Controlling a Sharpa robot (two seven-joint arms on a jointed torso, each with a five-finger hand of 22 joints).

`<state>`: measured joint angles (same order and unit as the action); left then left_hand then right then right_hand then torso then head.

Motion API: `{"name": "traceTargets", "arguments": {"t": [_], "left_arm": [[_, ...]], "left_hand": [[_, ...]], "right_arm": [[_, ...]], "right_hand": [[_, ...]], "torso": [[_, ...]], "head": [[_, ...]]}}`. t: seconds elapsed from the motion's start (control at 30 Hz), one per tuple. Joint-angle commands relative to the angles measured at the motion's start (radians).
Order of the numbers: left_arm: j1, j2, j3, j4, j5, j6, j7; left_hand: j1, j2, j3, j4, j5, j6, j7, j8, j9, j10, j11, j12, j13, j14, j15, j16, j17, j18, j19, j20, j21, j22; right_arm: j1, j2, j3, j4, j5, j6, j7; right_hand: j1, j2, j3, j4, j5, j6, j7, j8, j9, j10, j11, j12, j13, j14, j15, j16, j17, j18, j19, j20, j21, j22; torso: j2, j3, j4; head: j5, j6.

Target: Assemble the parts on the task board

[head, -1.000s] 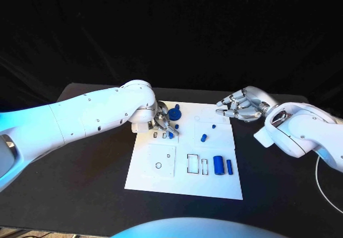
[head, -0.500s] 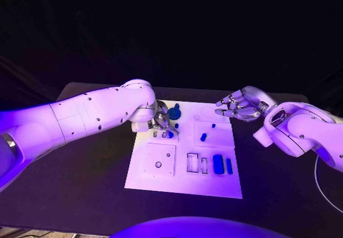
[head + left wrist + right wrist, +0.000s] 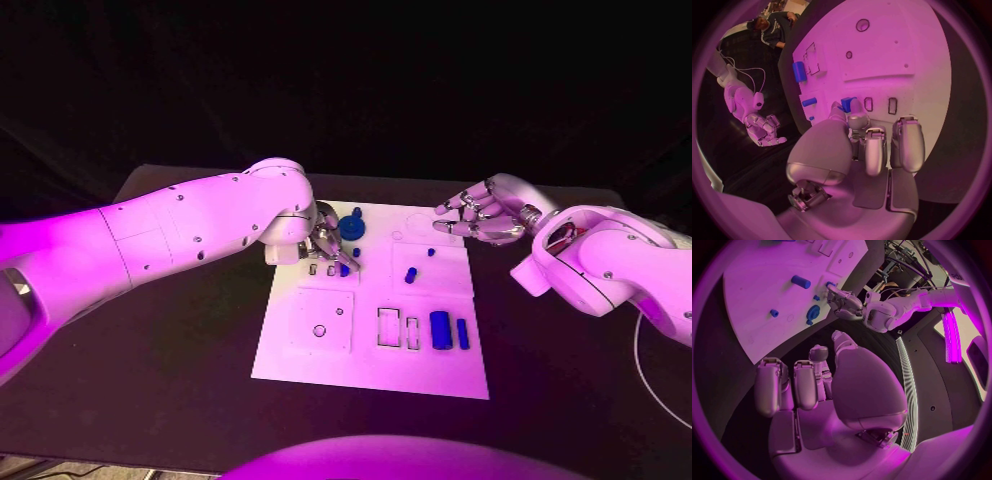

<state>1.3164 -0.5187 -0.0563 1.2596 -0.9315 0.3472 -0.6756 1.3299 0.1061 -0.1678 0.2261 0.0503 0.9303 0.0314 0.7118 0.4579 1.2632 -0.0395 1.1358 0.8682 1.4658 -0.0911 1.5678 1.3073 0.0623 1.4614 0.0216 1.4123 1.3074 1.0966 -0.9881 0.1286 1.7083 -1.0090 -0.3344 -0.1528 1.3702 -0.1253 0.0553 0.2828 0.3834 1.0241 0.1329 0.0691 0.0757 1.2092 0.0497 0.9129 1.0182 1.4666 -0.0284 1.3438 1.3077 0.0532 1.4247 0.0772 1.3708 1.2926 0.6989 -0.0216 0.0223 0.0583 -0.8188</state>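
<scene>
A: Head view first. Where does the white flat task board lie?

B: Mid-frame on the black desk, its long axis running from the top of the frame to the bottom. The left robot hand is at the board's upper left corner, pinching a small blue peg that points down at the board. The right robot hand hovers off the upper right corner, fingers curled, holding nothing.

A: Other parts?

B: A blue round gear-like piece just above the left robot hand, a short blue cylinder mid-board lying slightly tilted from vertical, and two blue blocks lower right, long axes top to bottom.

A: Left wrist view?

B: The fingertips grip the peg over the board.

A: Right wrist view?

B: The right robot hand is curled, the board beyond it.
</scene>
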Motion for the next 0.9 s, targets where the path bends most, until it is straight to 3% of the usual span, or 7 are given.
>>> {"name": "traceTargets", "arguments": {"t": [0.03, 0.57, 0.9], "left_arm": [[0.000, 0.000, 0.000, 0.000, 0.006, 0.028, -0.003], [0.000, -0.009, 0.000, 0.000, 0.006, 0.047, -0.006], [0.000, -0.011, 0.000, -0.002, 0.006, 0.049, -0.006]], "left_hand": [[0.007, 0.000, 0.007, 0.002, 0.002, -0.001, -0.003, 0.004, 0.001, 0.004, 0.000, -0.002, 0.000, 0.105, -0.004, 0.003, 0.263, -0.016, 0.026, -0.006, 0.006, 0.093], [0.029, -0.004, 0.053, -0.009, 0.022, -0.010, -0.003, -0.008, 0.006, -0.007, 0.000, -0.018, -0.012, 0.105, -0.004, 0.003, 0.263, -0.015, 0.022, -0.006, 0.000, 0.089], [0.004, -0.028, 0.071, 0.010, 0.022, -0.012, 0.002, -0.015, 0.010, -0.012, 0.004, -0.027, -0.019, 0.105, -0.002, 0.003, 0.263, -0.014, 0.021, -0.004, -0.003, 0.088]], "right_arm": [[-0.001, 0.002, 0.000, 0.002, -0.011, 0.015, 0.005], [-0.001, 0.002, 0.000, 0.003, -0.011, 0.016, 0.005], [-0.002, 0.002, 0.000, 0.003, -0.011, 0.017, 0.006]], "right_hand": [[-0.001, 0.002, -0.007, -0.001, 0.004, 0.009, 0.001, 0.004, 0.002, 0.000, -0.002, -0.004, -0.001, 0.044, 0.001, -0.006, 0.022, 0.013, -0.005, 0.001, -0.004, -0.001], [-0.001, 0.003, -0.008, -0.001, 0.005, 0.009, 0.001, 0.004, 0.002, 0.000, -0.002, -0.004, -0.001, 0.044, 0.001, -0.007, 0.021, 0.014, -0.006, 0.001, -0.006, -0.002], [-0.002, 0.003, -0.008, -0.001, 0.007, 0.008, 0.001, 0.004, 0.002, -0.001, -0.002, -0.005, -0.002, 0.044, 0.001, -0.006, 0.022, 0.014, -0.005, 0.001, -0.005, -0.002]], "torso": [[0.000, 0.0001, 0.0000], [0.000, 0.0002, 0.0001], [0.001, 0.0005, 0.0002]], "head": [[0.000, -0.003], [0.000, -0.006], [0.001, -0.006]]}}
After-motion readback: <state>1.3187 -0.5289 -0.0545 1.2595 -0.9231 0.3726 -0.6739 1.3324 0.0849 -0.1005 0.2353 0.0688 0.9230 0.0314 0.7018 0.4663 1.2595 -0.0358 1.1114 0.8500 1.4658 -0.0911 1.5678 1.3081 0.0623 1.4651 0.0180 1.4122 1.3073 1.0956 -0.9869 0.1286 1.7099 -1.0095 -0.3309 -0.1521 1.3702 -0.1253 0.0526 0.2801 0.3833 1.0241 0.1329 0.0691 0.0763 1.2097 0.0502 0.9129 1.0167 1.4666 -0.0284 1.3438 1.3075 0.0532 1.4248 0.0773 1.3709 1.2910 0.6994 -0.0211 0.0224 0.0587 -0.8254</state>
